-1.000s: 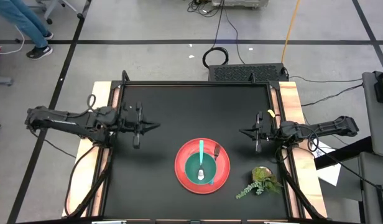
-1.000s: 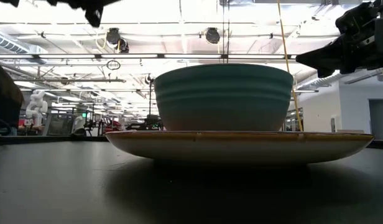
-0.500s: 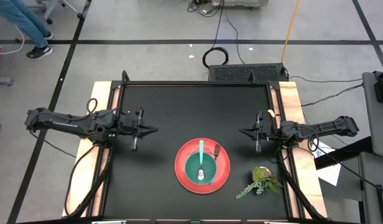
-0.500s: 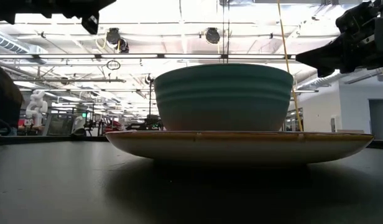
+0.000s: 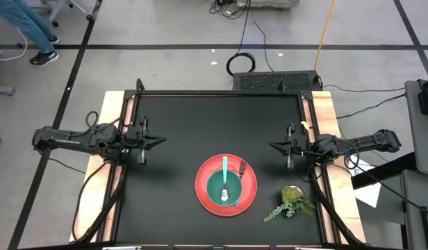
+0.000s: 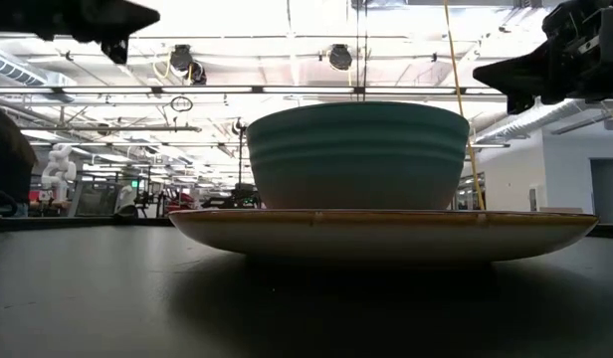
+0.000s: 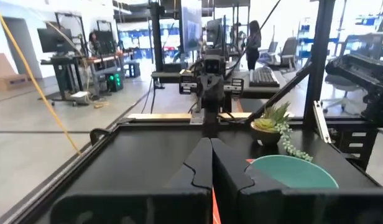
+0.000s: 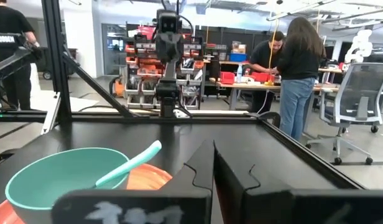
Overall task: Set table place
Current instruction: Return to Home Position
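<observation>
The red plate [image 5: 250, 197] lies flat on the black table [image 5: 200, 118], near its front, right of the middle. A green bowl [image 5: 224, 189] stands on the plate, with a light green spoon [image 5: 224, 173] in it, the handle leaning on the far rim. My left gripper [image 5: 163, 140] is shut and empty, above the table's left side, pointing right. My right gripper [image 5: 271, 146] is shut and empty, above the right side, pointing left. Plate [image 6: 386, 231] and bowl [image 6: 358, 154] fill the low view.
A small potted plant [image 5: 292, 200] with trailing sprigs stands right of the plate, near the table's right edge. Light wood strips [image 5: 325, 118] run along both sides. People stand in the room beyond, as in the right wrist view [image 8: 300, 68].
My left gripper has drawn back toward the table's left edge, staying shut and level. My right gripper has kept almost still. Plate, bowl and spoon have not moved.
</observation>
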`<state>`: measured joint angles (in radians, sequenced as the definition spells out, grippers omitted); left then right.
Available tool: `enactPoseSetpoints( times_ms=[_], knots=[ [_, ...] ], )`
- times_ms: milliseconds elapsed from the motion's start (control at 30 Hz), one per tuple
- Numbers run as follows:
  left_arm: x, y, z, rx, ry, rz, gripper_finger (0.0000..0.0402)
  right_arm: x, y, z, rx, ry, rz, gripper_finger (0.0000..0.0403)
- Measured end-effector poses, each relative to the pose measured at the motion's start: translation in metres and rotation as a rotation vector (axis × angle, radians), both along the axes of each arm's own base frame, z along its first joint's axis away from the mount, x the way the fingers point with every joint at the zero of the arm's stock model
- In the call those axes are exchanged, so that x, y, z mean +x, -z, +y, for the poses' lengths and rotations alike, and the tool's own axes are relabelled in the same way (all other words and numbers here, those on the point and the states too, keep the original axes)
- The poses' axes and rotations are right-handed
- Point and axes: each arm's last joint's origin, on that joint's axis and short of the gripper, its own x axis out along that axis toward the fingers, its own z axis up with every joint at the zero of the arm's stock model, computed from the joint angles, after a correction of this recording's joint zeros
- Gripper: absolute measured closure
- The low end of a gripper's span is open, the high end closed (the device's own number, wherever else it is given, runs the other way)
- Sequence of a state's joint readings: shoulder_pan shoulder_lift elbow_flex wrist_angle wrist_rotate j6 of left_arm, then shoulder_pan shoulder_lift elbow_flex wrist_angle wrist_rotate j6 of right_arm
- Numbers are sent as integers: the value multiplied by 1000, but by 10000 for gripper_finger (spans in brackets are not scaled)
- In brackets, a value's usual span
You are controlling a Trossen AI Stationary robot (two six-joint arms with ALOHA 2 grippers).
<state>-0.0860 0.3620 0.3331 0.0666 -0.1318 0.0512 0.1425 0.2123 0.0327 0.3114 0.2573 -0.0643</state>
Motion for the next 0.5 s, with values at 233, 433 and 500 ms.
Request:
enactPoseSetpoints(
  times_ms=[233, 433, 500],
  knots=[
    [-11, 32, 1, -7, 0, -89, 401, 0, -3, 2, -2, -54, -31, 403],
    [-18, 43, -3, -2, 171, -123, 401, 0, -5, 2, -2, -79, -52, 403],
    [-19, 48, -4, 3, 185, -113, 401, 0, -5, 3, 1, -98, -52, 403]
  ],
)
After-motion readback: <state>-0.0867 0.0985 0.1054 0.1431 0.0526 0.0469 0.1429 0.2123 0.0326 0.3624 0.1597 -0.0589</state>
